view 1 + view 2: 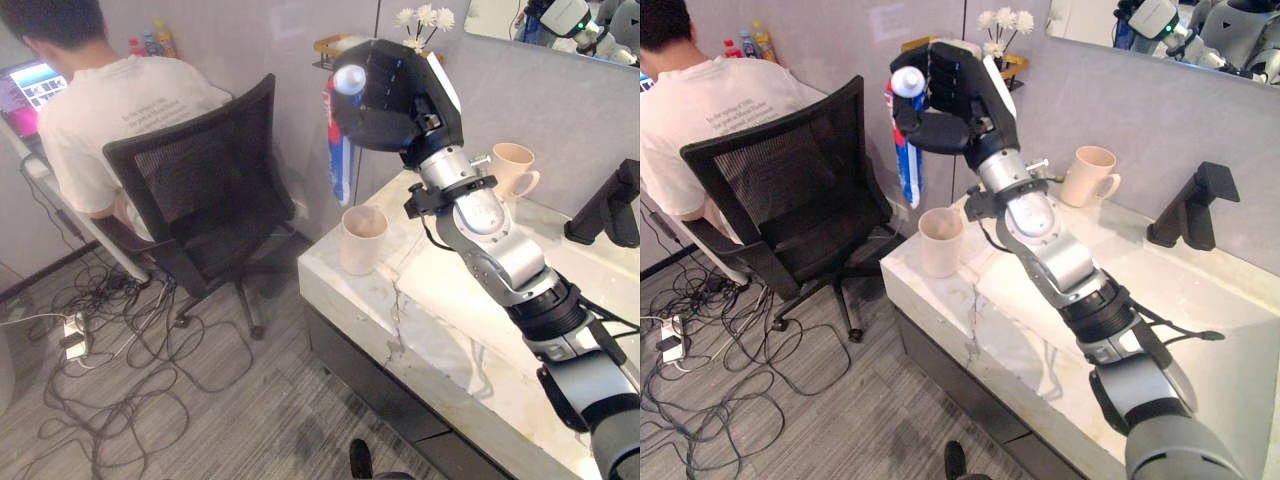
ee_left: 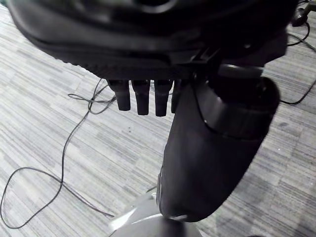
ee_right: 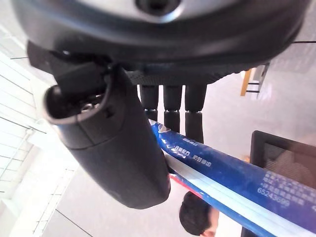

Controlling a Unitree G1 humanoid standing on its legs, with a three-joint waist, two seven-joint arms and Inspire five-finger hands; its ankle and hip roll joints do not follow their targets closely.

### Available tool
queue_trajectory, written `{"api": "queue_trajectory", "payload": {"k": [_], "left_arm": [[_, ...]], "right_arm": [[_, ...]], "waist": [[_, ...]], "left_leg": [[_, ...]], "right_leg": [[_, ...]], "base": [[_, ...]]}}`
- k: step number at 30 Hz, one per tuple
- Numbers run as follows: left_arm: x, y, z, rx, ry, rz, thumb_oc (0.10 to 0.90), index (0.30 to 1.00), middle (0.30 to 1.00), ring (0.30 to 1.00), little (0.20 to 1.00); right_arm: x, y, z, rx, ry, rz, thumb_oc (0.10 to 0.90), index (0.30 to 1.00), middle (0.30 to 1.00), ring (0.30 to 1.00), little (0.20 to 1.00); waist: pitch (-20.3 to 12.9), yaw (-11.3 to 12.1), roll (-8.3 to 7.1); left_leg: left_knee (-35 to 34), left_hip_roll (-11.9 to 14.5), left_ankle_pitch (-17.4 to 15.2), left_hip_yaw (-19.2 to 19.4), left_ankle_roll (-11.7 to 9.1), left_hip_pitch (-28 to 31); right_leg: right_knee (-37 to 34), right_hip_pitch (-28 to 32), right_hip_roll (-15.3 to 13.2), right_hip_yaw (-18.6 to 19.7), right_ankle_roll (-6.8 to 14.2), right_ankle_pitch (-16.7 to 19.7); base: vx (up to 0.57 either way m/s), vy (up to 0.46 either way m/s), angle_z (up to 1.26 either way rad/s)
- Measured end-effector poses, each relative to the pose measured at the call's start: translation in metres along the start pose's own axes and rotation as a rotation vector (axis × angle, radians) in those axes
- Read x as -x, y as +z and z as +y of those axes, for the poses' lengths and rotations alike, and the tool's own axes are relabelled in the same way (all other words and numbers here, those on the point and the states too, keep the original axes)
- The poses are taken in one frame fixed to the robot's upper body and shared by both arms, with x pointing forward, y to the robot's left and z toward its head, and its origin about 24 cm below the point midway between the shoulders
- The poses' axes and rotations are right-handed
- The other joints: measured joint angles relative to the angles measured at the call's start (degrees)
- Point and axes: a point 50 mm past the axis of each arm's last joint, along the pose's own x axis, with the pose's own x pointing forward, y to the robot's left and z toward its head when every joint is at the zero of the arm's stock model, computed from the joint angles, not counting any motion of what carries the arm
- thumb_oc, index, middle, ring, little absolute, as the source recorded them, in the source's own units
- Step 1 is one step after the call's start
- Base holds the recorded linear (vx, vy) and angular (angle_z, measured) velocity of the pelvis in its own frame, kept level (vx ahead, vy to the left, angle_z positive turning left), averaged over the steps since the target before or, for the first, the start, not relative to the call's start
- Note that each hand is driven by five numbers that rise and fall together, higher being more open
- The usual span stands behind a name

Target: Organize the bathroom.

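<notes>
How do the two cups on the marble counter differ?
The near cup has no visible handle; the far cup has one. The near cup stands at the counter's corner, below the right hand holding a toothpaste tube; the far cup stands by the wall. Both stand upright, pale.

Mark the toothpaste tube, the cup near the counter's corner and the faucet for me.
toothpaste tube (image 1: pixel 906 170): right eye view, on its blue body hanging below the right hand (image 1: pixel 950 95).
cup (image 1: pixel 940 241): right eye view, on its outer wall.
faucet (image 1: pixel 1189 207): right eye view, on its black upright body.
</notes>
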Motion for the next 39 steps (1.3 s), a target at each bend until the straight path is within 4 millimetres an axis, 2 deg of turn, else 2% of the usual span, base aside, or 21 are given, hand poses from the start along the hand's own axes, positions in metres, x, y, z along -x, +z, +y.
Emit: {"api": "queue_trajectory", "payload": {"k": [11, 29, 39], "left_arm": [[0.001, 0.003, -0.001, 0.000, -0.002, -0.013, 0.800, 0.900, 0.900, 0.900, 0.900], [0.001, 0.006, -0.002, 0.000, -0.003, -0.025, 0.800, 0.900, 0.900, 0.900, 0.900], [0.002, 0.008, -0.003, 0.002, -0.005, -0.043, 0.800, 0.900, 0.900, 0.900, 0.900]], "right_arm": [[0.008, -0.020, -0.007, -0.003, -0.056, 0.072, 0.400, 0.300, 0.300, 0.300, 0.300], [0.015, -0.026, -0.008, 0.022, -0.073, 0.075, 0.400, 0.300, 0.300, 0.300, 0.300], [0.018, -0.028, -0.008, 0.015, -0.071, 0.071, 0.400, 0.300, 0.300, 0.300, 0.300]], "waist": [[0.89, -0.19, 0.51], [1.35, -0.48, 0.92], [1.38, -1.56, 0.97]], "left_leg": [[-0.09, -0.05, 0.00, 0.13, 0.00, -0.20], [-0.60, -0.07, 0.00, 1.37, 0.01, -0.06], [-0.63, -0.13, 0.00, 2.34, 0.01, 0.16]], "right_leg": [[-0.25, -0.15, 0.01, 0.05, 0.01, 0.00], [-0.29, -0.77, 0.30, 1.10, 0.00, 0.05], [-0.28, -1.03, 0.51, 2.09, 0.02, 0.13]], "base": [[0.00, 0.000, 0.00], [0.00, 0.006, -0.02], [-0.02, 0.019, -0.05]]}}
